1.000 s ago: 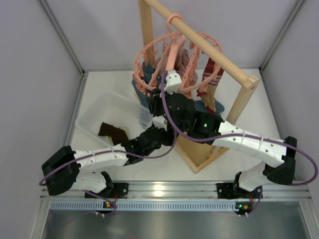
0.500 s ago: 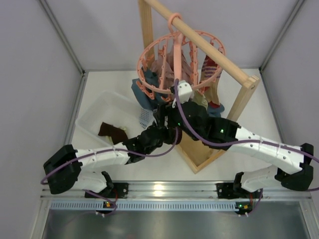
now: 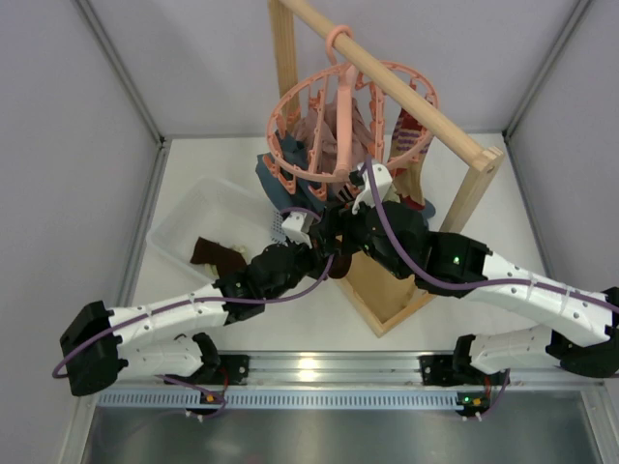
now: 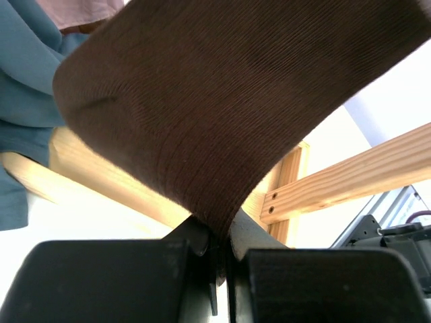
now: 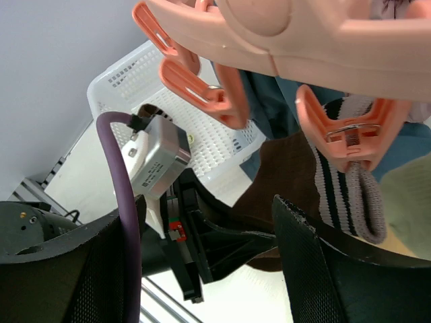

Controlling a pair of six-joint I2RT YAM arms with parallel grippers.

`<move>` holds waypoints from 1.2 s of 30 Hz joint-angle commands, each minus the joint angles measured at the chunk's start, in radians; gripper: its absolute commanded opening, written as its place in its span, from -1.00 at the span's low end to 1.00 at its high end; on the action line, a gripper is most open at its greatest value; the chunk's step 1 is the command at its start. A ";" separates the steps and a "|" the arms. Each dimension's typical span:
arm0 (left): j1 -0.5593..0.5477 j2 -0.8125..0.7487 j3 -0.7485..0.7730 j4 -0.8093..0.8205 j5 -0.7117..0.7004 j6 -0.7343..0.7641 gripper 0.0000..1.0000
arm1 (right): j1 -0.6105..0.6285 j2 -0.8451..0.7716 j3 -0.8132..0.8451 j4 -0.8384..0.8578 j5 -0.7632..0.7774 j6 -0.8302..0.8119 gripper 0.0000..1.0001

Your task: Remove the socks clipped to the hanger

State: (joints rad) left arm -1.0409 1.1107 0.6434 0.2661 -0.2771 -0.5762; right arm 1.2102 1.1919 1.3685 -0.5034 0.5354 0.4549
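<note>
currently the work is mid-removal of one sock. the left gripper (image 4: 219,250) is pressed together, pinching the lower edge of a dark brown sock (image 4: 229,101) that hangs down beside the wooden rack (image 4: 350,182). the right gripper (image 5: 205,205) is spread wide and holds nothing; it sits just under the ring of the salmon-pink hanger (image 5: 289,33), near a row of clip pegs (image 5: 202,87).

the hanger hangs by its hook from the top bar of the rack, above the desk (image 3: 193,174), with both arms reaching in beneath it. a striped sock (image 5: 337,195) is clipped in a peg beside the right gripper, and a dark red sock with light stripes (image 3: 406,135) hangs on the far side of the ring. a blue-grey cloth (image 4: 20,81) hangs behind the brown sock.

whether the brown sock's top is caught in a peg cannot be told from these views. if it is, the next move likely calls for a steady downward pull by the left arm, perhaps with the right gripper steadying the ring or squeezing the peg so the hanger does not swing.

a white perforated basket (image 3: 184,208) stands on the desk to the left of the rack. it holds one dark brown sock in the basket (image 3: 215,254); a small pale yellow-green item lies beside the sock.
</note>
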 commanded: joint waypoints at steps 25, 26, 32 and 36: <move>0.002 -0.135 -0.010 -0.071 0.045 -0.007 -1.00 | 0.005 -0.038 0.178 -0.053 0.242 -0.193 0.34; 0.002 -0.135 -0.008 -0.071 0.046 -0.005 -1.00 | 0.005 -0.046 0.182 -0.057 0.238 -0.193 0.34; 0.002 -0.130 -0.008 -0.071 0.062 -0.007 -1.00 | 0.005 -0.089 0.187 -0.064 0.285 -0.222 0.31; 0.002 -0.140 -0.010 -0.080 0.061 -0.007 -1.00 | 0.005 -0.101 0.179 -0.067 0.311 -0.240 0.31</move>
State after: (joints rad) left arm -1.0416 1.0126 0.6376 0.1596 -0.2001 -0.5751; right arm 1.2243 1.1446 1.4944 -0.5488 0.7082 0.2615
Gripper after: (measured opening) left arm 0.020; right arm 0.656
